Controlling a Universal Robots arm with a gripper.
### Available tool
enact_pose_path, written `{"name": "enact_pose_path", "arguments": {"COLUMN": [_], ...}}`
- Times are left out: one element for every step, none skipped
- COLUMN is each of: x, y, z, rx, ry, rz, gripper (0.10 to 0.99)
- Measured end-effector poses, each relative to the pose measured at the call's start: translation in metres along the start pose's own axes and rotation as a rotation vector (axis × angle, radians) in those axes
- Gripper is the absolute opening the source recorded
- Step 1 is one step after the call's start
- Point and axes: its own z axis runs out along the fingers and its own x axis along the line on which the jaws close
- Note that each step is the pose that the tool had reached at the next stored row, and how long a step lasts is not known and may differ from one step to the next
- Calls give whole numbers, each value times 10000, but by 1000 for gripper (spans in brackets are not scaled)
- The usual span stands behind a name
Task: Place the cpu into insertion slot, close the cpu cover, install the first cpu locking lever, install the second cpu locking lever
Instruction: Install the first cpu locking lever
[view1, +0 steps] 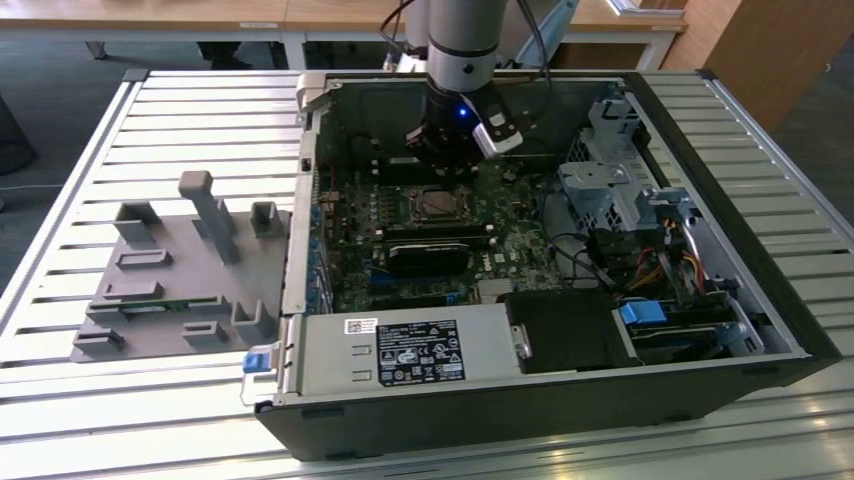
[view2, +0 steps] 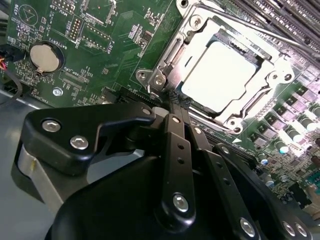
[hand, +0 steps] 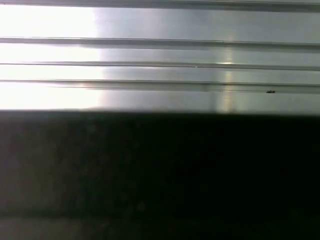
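Count, exterior view: 1 open PC case, 1 motherboard, 1 power supply, 1 grey fixture w/ several upright posts (exact no. unclear). 1 arm, 1 gripper.

Second wrist view: 1 cpu, 1 cpu cover closed over it, 1 coin cell.

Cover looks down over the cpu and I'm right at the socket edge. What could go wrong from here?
1. The gripper sits close to the cpu cover corner; a slip might scrape the motherboard.
2. The cpu looks seated, but any tilt can't be judged here; clamping a misaligned chip could damage the insertion slot.
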Motion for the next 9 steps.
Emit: {"name": "enact_pose_path", "arguments": {"x": [-1,-3,-4,-4,-4,-4,-4,-5,-6], "y": [3,7,11,12,12,13,14,15,16], "z": [6,13,18,20,19,20,20,17,11], "rx": [1,-3,-7,-13,-22,-36,-41,-43,-51], "ry": [0,-2,-4,-5,-4,-5,-6,-7,-12], "rz": [2,2,2,1,1,1,2,2,1], "gripper": [106,106,106,106,106,106,106,106,106]}}
